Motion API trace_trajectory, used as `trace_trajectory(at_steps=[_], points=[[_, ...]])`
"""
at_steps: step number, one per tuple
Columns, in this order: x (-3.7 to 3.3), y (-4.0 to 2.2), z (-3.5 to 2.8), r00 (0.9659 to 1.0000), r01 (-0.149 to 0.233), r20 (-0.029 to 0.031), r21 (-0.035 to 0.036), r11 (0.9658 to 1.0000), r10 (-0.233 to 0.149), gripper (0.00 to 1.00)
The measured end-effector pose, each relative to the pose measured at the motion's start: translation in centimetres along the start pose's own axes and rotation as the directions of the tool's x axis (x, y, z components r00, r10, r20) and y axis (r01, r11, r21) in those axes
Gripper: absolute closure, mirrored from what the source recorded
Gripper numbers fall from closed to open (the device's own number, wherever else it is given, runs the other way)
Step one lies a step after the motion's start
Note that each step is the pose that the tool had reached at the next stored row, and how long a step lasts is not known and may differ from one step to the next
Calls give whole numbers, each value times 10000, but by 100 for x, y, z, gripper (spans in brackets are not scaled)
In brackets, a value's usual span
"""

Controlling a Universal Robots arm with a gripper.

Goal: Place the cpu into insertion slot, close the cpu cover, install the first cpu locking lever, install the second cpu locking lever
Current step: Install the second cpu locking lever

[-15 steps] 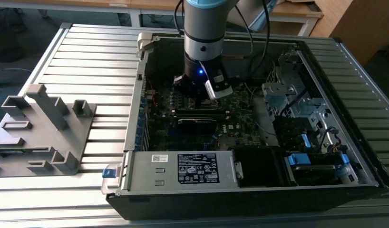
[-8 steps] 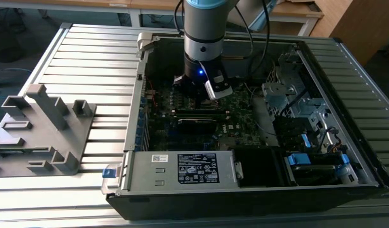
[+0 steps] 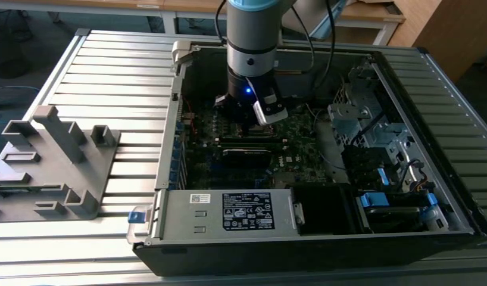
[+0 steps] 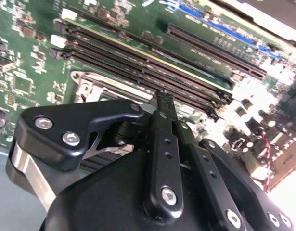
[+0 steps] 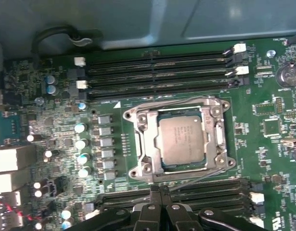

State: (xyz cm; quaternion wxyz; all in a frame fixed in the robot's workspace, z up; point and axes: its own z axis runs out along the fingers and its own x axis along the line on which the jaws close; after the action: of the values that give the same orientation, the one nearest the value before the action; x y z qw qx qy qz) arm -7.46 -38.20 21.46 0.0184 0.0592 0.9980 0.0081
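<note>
Arm: the grey and black robot arm (image 3: 252,53) reaches down from above into the open computer case (image 3: 307,238), which lies on a ribbed metal table (image 3: 108,71).
Gripper: the gripper (image 5: 160,188) hangs low over the green motherboard (image 5: 37,96), its two black fingers (image 4: 164,103) pressed together at the tips with nothing between them; in the first wrist view the tips sit just beside the socket's edge, over the nearer bank of memory slots (image 5: 210,190).
Cpu: the cpu (image 5: 180,139) lies flat in the insertion slot (image 5: 152,144), its dull silver top facing up and showing through the window of the frame.
Cpu cover: the cpu cover (image 5: 220,137) lies down flat around the chip, a shiny silver frame with screws at its corners.
Locking levers: thin wire levers (image 5: 205,175) run along the edges of the socket frame; one slants away from the frame's corner toward the gripper, and whether either is hooked in place cannot be told.
Second wrist view: the fingertips hover near a corner of the silver socket frame (image 4: 85,84), with long black memory slots (image 4: 152,67) running beyond it.
Other memory slots: a second bank (image 5: 157,72) lies on the far side of the socket from the gripper.
Surroundings: a grey plastic fixture (image 3: 53,161) stands on the table at the exterior view's left, well apart from the case.
</note>
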Motion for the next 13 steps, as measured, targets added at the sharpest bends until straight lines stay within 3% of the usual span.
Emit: trace_trajectory(at_steps=[13], points=[[74,-9,21,10000,2,15,-2,10000,-2,89]])
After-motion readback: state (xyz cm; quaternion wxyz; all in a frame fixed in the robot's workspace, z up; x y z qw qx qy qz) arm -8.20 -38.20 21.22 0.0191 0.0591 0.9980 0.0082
